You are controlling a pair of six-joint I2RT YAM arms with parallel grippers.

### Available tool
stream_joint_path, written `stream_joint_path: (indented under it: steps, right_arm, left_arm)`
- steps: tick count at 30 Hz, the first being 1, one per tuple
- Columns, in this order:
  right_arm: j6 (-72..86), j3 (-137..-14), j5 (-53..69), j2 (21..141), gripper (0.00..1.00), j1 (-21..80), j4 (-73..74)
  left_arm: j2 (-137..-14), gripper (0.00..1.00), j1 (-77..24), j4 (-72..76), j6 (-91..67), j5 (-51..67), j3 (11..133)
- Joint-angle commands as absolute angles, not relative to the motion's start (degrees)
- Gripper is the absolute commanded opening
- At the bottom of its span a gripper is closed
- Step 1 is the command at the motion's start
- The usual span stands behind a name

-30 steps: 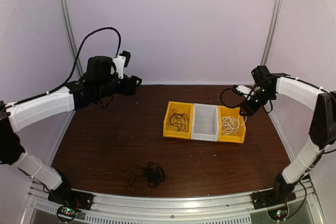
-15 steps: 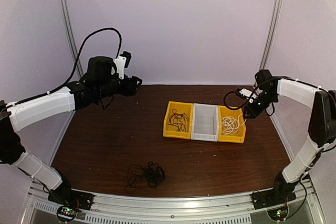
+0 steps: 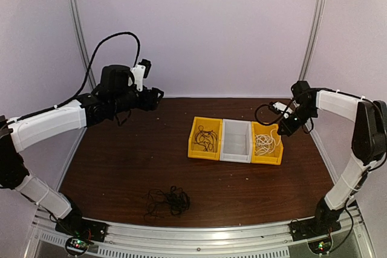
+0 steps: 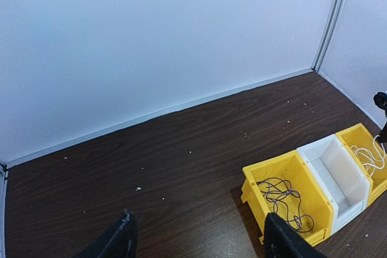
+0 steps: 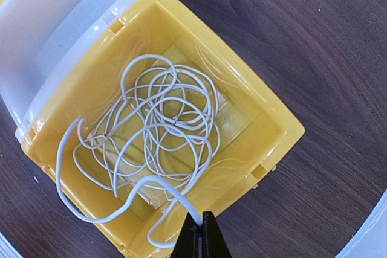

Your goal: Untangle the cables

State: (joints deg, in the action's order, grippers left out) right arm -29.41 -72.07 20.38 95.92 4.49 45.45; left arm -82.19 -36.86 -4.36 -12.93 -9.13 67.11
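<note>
Right jaws pinch an end of the white cable (image 5: 163, 119) over its yellow bin (image 5: 257, 92); left jaws hang spread above the bench (image 4: 181, 149).

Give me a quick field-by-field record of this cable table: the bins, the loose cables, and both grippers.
left yellow bin: holds a dark cable
white bin: middle of the row, looks empty
right yellow bin: holds the white cable
black tangle: loose on the table, near the front edge
left gripper: open, raised, holding nothing
right gripper: shut on the white cable at the bin's edge
</note>
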Motion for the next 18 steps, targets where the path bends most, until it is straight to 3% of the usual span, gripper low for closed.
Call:
stream_joint_path:
  steps: [1,18]
  right_arm:
    - [-28.4,-74.8,23.5,95.6,0.00,5.5,44.9]
    - [-26.5,-78.4,21.9,107.3,0.00,11.5,41.9]
  left_arm:
    - [-82.5,0.72,-36.9,-2.0,-12.8,-8.4,67.4]
    - [-83.0,0.72,-36.9,-2.0,-12.7,-8.6,67.3]
